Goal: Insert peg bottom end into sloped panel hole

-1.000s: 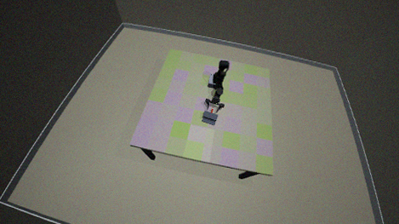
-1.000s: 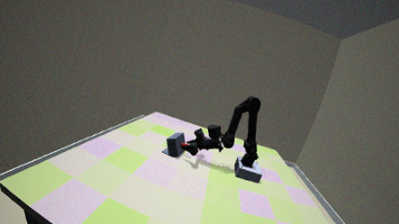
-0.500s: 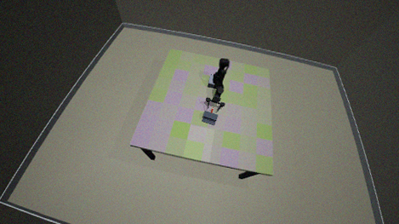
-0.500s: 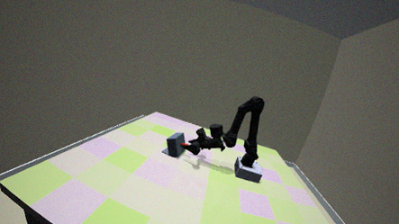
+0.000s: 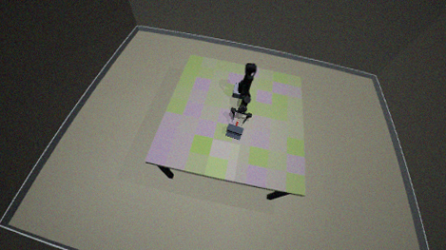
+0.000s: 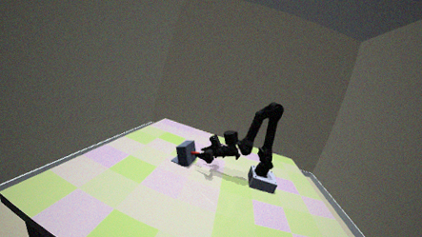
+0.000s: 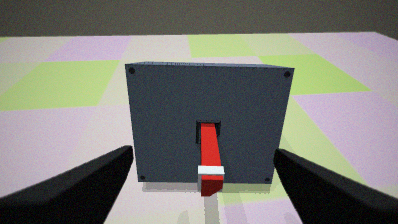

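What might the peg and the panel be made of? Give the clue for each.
Peg: perhaps painted wood or plastic, judging by its even red, with a whitish band.

Panel: possibly matte painted metal; dull blue-grey face, dark corner dots like screws.

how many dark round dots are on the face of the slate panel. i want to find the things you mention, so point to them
4, one near each corner of the dark slate-blue panel's (image 5: 234, 132) (image 6: 185, 153) (image 7: 167, 110) face: upper left (image 7: 132, 71), upper right (image 7: 287, 74), lower left (image 7: 142, 177), lower right (image 7: 267, 179). The wrist view shows all four corners.
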`<state>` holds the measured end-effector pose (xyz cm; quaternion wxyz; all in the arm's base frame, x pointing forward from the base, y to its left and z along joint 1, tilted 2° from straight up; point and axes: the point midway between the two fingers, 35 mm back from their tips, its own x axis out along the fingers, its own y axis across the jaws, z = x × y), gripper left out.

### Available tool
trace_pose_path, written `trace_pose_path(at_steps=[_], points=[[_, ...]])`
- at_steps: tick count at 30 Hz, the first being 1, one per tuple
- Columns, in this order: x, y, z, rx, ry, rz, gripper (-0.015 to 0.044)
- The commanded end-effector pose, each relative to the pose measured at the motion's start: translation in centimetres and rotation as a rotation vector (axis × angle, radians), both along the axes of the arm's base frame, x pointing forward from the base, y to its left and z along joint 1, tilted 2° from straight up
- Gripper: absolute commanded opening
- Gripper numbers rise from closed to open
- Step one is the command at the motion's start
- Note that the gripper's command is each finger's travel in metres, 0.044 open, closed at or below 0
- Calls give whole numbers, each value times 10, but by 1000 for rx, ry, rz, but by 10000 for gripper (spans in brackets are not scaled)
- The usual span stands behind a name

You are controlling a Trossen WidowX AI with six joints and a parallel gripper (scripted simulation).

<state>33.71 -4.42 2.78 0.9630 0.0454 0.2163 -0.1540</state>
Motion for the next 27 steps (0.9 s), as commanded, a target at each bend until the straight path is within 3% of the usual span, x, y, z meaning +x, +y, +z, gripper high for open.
trace_pose_path(at_steps=[1, 27], points=[[-3, 0, 4, 2, -6, -6, 440], [-17, 7, 14, 2, -4, -4, 440]])
